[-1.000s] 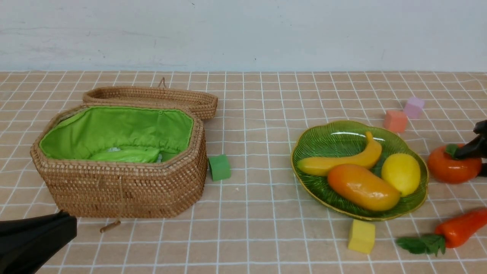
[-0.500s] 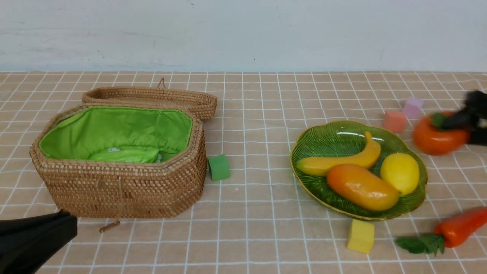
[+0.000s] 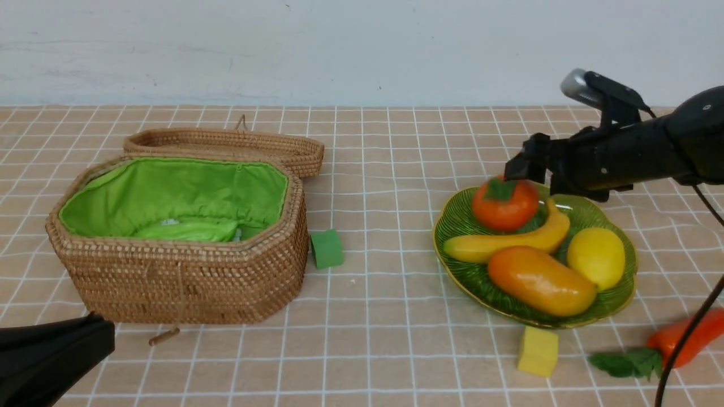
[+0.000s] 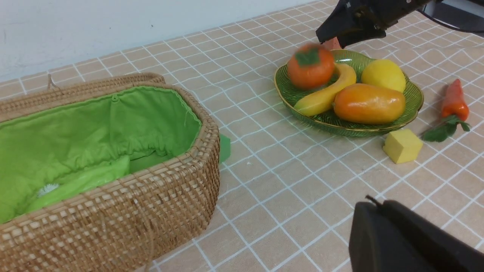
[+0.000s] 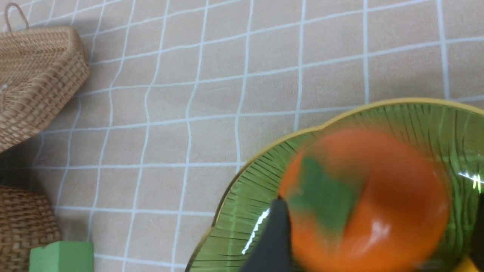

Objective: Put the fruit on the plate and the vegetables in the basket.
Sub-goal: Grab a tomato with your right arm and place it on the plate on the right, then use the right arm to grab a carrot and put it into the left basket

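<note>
In the right half of the front view, the right gripper [image 3: 516,169] hangs with its jaws spread, gripping nothing. The blurred persimmon [image 3: 505,204] lies just below its tips, in the plate [image 3: 453,223], beside 3 other fruits.

The persimmon [image 5: 363,200] is blurred, and the pepper [image 3: 707,327] runs off the front view's edge.

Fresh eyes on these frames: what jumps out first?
The orange persimmon, motion-blurred in the wrist views, is just below the open right gripper, over the far side of the green plate and behind the banana. On the left, the open wicker basket dominates with its bright green lining. A red pepper lies on the table to the right of the plate.
</note>
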### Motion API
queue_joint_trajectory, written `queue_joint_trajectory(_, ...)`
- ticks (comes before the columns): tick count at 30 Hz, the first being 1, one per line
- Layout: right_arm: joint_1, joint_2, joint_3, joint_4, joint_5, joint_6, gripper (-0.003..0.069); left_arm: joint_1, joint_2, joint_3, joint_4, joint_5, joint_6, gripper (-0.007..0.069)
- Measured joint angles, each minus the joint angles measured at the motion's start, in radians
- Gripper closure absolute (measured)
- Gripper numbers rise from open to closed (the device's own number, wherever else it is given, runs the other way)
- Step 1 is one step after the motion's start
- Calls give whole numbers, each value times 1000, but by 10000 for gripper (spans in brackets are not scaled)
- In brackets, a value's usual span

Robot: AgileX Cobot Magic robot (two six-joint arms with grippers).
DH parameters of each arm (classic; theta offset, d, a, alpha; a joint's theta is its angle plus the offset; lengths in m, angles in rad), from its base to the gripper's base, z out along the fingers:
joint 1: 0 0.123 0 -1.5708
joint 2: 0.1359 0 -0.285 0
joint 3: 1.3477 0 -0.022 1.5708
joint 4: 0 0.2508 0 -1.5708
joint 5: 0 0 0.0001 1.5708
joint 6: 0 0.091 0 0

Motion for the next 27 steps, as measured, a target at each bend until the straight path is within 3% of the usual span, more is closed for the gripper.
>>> queue_joint_trajectory(3, -20, -11, -3, -5, 22, 0, -13, 0, 0, 0, 0, 1, 0, 627)
queue_joint_trajectory(7, -94, -113, -3, -74, 182, 0, 56, 0, 0, 0, -1, 8, 0, 624)
queue_joint_trajectory(10, -138, -209, -3, -196, 305, 0, 127, 0, 0, 0, -1, 12, 0, 624)
queue_joint_trajectory(11, -155, -276, 9, -310, 377, -7, 169, 0, 0, 0, -1, 12, 0, 624)
queue_joint_trajectory(15, -160, -395, 115, -502, 444, -52, 205, 0, 0, 0, -2, 13, 0, 622)
queue_joint_trajectory(16, -160, -436, 192, -583, 449, -120, 205, 0, 0, 0, -8, 13, 0, 620)
queue_joint_trajectory(18, -160, -454, 242, -629, 448, -193, 200, 0, 0, 0, -8, 13, 0, 620)
queue_joint_trajectory(22, -163, -462, 381, -731, 401, -491, 155, 0, 0, 0, -37, 13, 0, 620)
queue_joint_trajectory(27, -163, -405, 405, -799, 316, -670, 113, 0, 0, 0, -43, 13, 0, 618)
